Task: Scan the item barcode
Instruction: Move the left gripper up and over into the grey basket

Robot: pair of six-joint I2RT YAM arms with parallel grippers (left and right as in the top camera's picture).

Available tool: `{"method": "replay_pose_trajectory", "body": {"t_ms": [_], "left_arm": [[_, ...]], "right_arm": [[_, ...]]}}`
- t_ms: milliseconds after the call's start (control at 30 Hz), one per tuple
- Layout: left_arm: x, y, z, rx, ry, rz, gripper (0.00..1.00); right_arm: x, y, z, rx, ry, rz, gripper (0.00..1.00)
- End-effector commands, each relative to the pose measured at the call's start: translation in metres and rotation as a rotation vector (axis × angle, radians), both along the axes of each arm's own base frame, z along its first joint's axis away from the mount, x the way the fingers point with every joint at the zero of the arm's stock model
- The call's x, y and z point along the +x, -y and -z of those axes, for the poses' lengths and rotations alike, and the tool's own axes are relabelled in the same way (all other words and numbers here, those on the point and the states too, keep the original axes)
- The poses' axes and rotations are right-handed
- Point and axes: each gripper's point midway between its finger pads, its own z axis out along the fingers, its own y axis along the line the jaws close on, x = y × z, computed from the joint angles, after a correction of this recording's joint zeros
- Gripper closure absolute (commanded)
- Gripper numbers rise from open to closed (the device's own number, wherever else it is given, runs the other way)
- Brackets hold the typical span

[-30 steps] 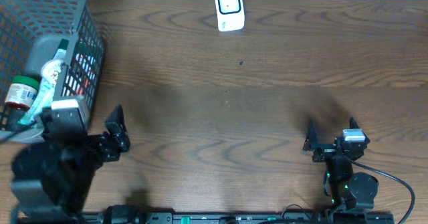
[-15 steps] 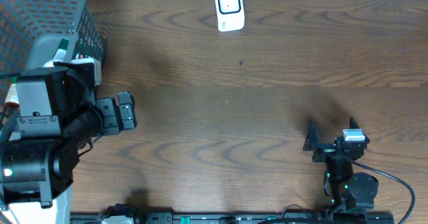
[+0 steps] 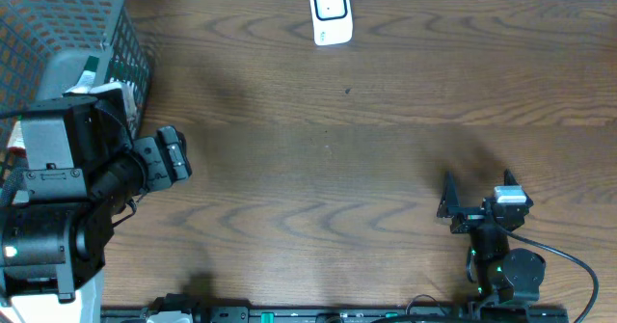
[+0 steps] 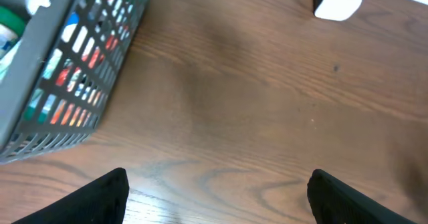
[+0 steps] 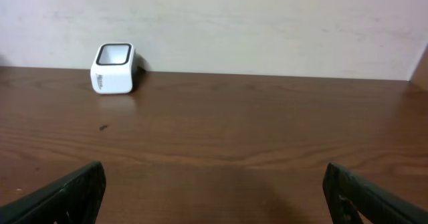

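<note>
Left wrist view showed the left gripper (image 4: 217,198) with its two dark fingertips (image 4: 107,196) spread wide apart and nothing between them, hovering over bare wood. In the overhead view that gripper (image 3: 172,156) sat just beside the right-hand wall of the grey mesh basket (image 3: 123,43), at the table's (image 3: 337,169) left side, with the bulky left arm (image 3: 53,207) covering the basket's near part. The items (image 4: 9,18) to be scanned lay inside the basket (image 4: 80,110); red, orange and blue packaging showed through the mesh, though what each pack was could not be made out through the wires.

The right gripper (image 3: 477,194) hung still in the air near the front right edge of the table, its jaws also fully parted and empty, as its own camera confirmed (image 5: 217,204). Well apart from both grippers, the white scanner (image 3: 330,13) stood upright at the middle of the far edge, against the pale wall (image 5: 267,23), its dark-framed window facing up (image 5: 114,68).
</note>
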Motion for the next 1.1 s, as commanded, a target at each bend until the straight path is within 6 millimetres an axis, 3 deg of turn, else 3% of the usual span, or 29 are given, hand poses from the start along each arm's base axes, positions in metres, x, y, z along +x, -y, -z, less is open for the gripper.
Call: {"method": "replay_pose_trajectory", "body": {"t_ms": [0, 200, 1067], "left_arm": [[-0.001, -0.006, -0.009, -0.008, 0.026, -0.065, 0.12], [-0.001, -0.019, -0.008, 0.021, 0.024, -0.148, 0.12], [0.001, -0.03, -0.01, 0.065, 0.037, -0.195, 0.11]], "right_arm": [[0.0, 0.002, 0.0, 0.009, 0.001, 0.012, 0.01], [0.0, 0.002, 0.0, 0.009, 0.0, 0.012, 0.01], [0.0, 0.002, 0.0, 0.009, 0.0, 0.012, 0.01]]}}
